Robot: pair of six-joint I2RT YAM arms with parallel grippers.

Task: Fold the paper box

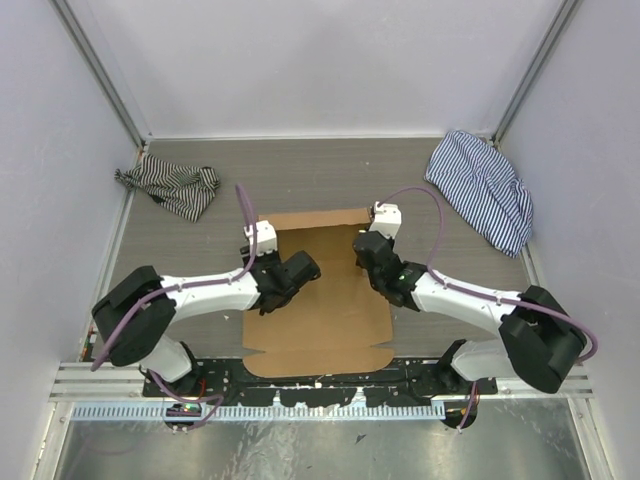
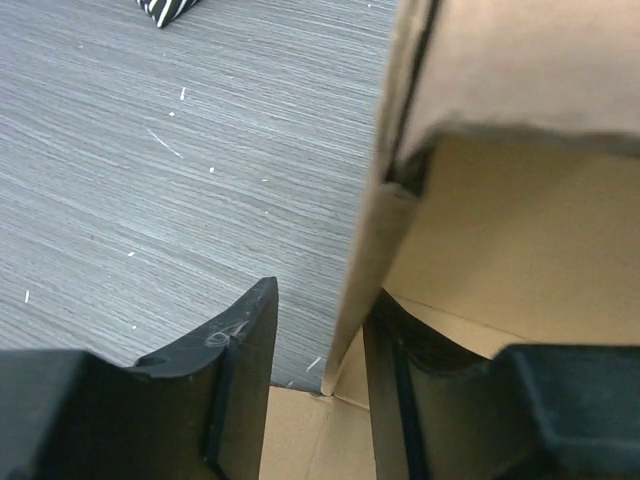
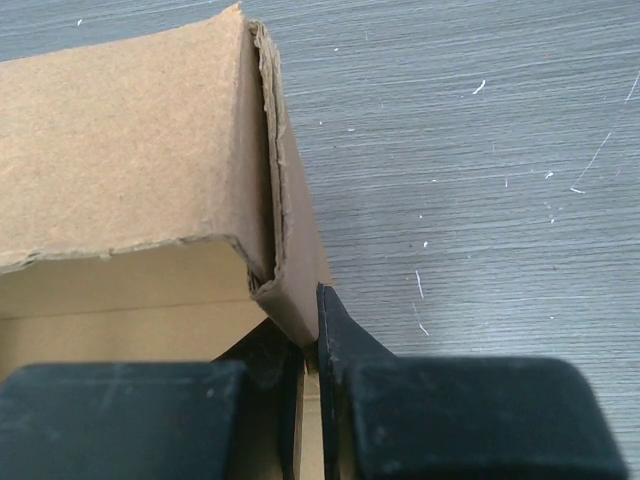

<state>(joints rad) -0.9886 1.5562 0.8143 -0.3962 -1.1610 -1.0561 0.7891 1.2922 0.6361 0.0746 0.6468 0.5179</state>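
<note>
Straddling the raised left wall of the paper box (image 2: 362,250), the left gripper (image 2: 322,325) has its jaws parted. One of its fingers (image 2: 238,345) stands outside the wall over the bare table (image 2: 150,200), with a clear gap between it and the cardboard. The other finger sits inside the box close against the wall, so nothing is clamped on this side.

On the opposite side of the box, the right gripper (image 3: 310,335) is pinched closed on the raised right wall. Its fingers (image 3: 345,345) press the cardboard from outside and inside, just below the corner where that wall meets the folded-up far wall. At that corner the far wall's end flap tucks in beside the right wall, and its lower edge looks ragged.

From above, the box lies between the two wrists with its far end partly folded up. Its near part is a flat brown sheet that reaches toward the arm bases. The left arm (image 1: 205,292) comes in from the box's left, and the right arm (image 1: 460,298) comes in from its right.

Beyond the box's far left corner, well apart from it, lies a bunched black-and-white striped cloth (image 1: 175,186). A blue-and-white striped cloth (image 1: 485,190) lies beyond its far right corner.
</note>
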